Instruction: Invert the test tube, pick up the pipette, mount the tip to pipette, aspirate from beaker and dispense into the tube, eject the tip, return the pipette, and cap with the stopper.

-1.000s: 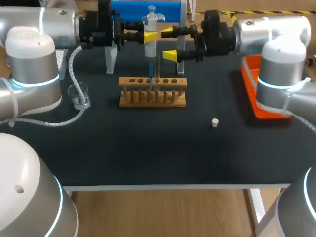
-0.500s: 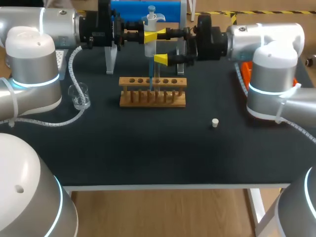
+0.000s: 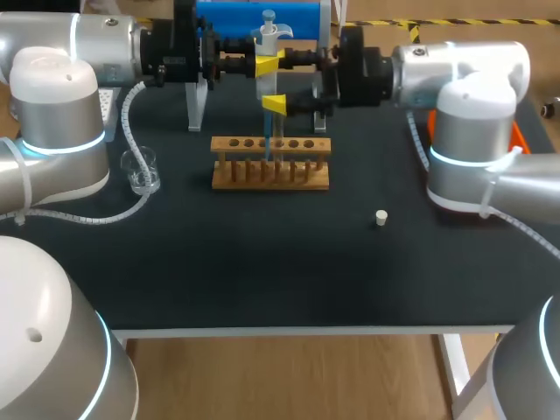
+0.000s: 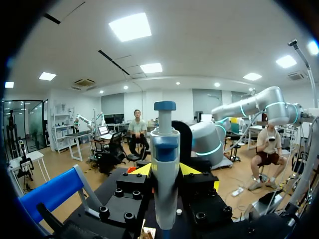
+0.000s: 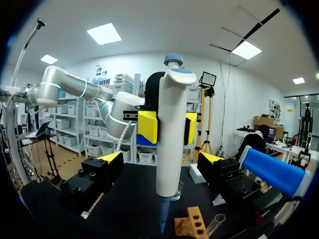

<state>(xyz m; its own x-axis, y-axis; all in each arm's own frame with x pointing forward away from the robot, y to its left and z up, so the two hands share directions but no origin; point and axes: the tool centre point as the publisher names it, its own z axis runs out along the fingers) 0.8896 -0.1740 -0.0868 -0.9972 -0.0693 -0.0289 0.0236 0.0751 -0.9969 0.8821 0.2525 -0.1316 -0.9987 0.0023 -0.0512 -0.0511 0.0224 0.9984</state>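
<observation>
One pipette (image 3: 266,87) in left hand (image 3: 262,64) over rack (image 3: 271,175), far across table (image 3: 262,271).

White pipette (image 3: 266,79) with a blue button on top, upright near the worktop's far edge, clamped at the body between the yellow tips of the left gripper (image 3: 265,63). Blue tip (image 3: 266,131) mounted, pointing straight down at the wooden rack (image 3: 271,175) beneath; where its end sits against the rack, unclear. Rack behind the worktop's middle, long side parallel to the far edge, one row of holes on top. Clear tube (image 5: 218,223) in the rack, mouth up, uncapped, just beside the tip. Small glass beaker (image 3: 140,171) upright toward the left edge, well apart from the rack. White stopper (image 3: 381,217) lying alone, right of the middle.
</observation>
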